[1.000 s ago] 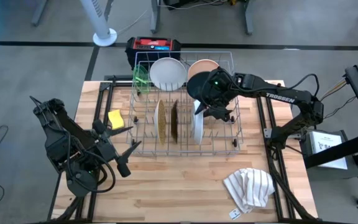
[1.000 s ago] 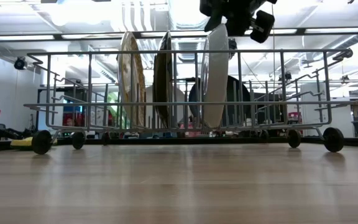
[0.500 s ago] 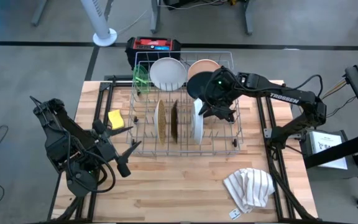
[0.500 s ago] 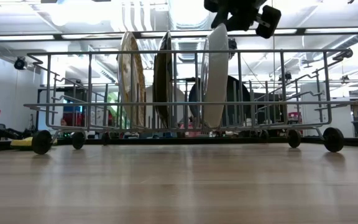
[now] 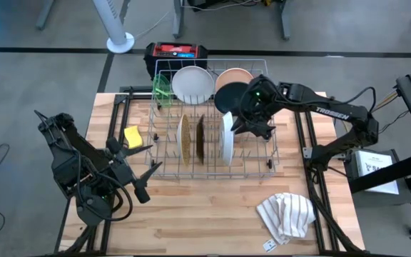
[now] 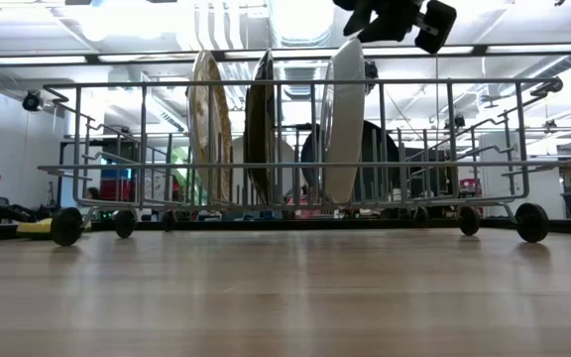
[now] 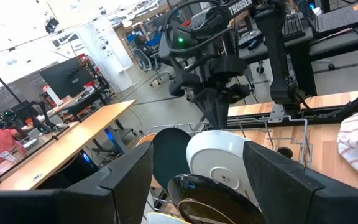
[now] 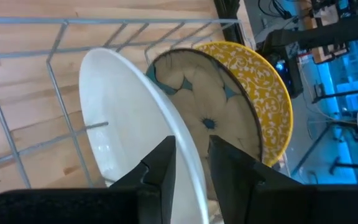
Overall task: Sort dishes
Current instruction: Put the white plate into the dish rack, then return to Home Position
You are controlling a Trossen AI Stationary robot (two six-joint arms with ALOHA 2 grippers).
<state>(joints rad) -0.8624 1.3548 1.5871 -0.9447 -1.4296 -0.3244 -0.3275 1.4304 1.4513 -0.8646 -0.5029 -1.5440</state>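
Observation:
A wire rack [image 5: 273, 153] holds the dishes. Three plates stand on edge in its slots: a tan one [image 5: 183, 138], a brown one [image 5: 200, 138] and a white one [image 5: 227, 139]. A lime-green dish [image 5: 162, 89], a white bowl [image 5: 193, 83], a peach dish [image 5: 235, 74] and a black dish [image 5: 228, 98] stand at the rack's far end. My right gripper [image 8: 191, 171] hovers just over the white plate's top rim [image 6: 349, 42], its fingers a little apart, holding nothing. My left gripper [image 5: 145, 170] waits open at the rack's near left corner.
A yellow sponge [image 5: 132, 135] lies left of the rack. A crumpled striped towel [image 5: 286, 216] lies on the wood near the table's right front. A red and black box [image 5: 177, 53] stands beyond the far edge. Bare wood spans the near side.
My right gripper has risen a little off the white plate's top rim and drifted toward the table's right edge. The white plate stays standing in its slot.

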